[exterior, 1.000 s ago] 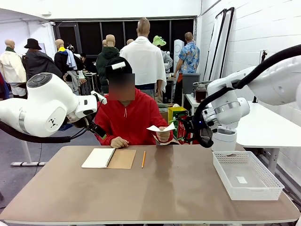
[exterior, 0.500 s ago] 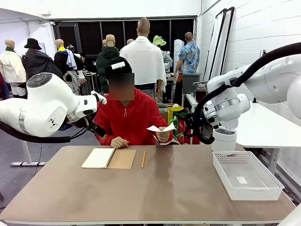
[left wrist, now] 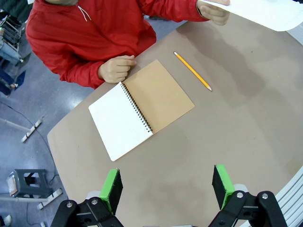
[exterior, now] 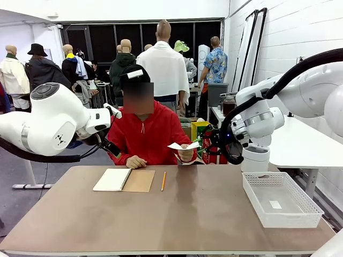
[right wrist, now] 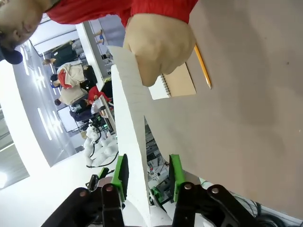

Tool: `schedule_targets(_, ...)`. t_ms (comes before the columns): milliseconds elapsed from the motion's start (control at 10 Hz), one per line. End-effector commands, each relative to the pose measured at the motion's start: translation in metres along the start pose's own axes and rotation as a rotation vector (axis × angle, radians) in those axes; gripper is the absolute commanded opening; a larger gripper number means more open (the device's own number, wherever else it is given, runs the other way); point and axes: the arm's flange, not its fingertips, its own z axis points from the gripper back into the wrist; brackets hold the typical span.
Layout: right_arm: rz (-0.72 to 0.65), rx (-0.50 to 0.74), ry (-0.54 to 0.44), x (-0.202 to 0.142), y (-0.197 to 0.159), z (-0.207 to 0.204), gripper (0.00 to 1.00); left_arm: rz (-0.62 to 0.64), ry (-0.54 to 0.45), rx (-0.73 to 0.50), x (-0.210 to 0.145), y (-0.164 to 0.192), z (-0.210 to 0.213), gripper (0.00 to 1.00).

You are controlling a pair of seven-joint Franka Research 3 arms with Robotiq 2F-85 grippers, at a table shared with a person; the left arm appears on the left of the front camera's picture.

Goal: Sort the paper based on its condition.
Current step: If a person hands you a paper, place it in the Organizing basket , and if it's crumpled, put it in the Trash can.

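A person in a red hooded top sits at the far edge of the brown table [exterior: 203,214]. One hand [exterior: 186,155] is raised above the tabletop, to the right of the open spiral notebook with a brown cardboard cover [exterior: 124,180], and holds out a thin white sheet of paper [exterior: 181,145]. The sheet is pinched at one end, so the free end reaches toward the robot's right arm, apparently as a handover. The right gripper [right wrist: 147,163] has come up to that free end. In its wrist view the sheet runs edge-on between the green pads [right wrist: 120,176], close to one pad and with a visible gap to the other. The jaws stand partway together around the paper and are not clamped on it, so the person's hand carries the sheet. The left gripper [left wrist: 166,175] hangs over bare table on the robot's side of the notebook, its jaws wide and empty, probably kept out of the exchange. The person's other hand [left wrist: 116,68] rests at the notebook's far edge, and a yellow pencil [exterior: 163,181] lies just right of its cover. A white plastic mesh tray [exterior: 289,215] sits well to the right of the notebook and is probably one destination for sorted sheets. A small white piece lies in it, too small to identify.
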Motion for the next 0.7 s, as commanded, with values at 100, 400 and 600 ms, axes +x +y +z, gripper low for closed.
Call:
schedule_targets(100, -0.037, 0.037, 0.023, 0.0072, 0.0044, -0.0037, 0.08, -0.003, 0.003, 0.000, -0.0005, 0.0005, 0.0000, 1.00)
schedule_targets(400, -0.026, 0.037, 0.020, 0.0071, 0.0045, -0.0031, 0.00, -0.003, 0.003, 0.000, -0.0005, 0.0005, 0.0000, 1.00)
schedule_targets(600, -0.027, 0.053, 0.040, 0.0076, 0.0046, -0.0035, 0.00, -0.003, 0.003, 0.000, -0.0005, 0.0005, 0.0000, 1.00)
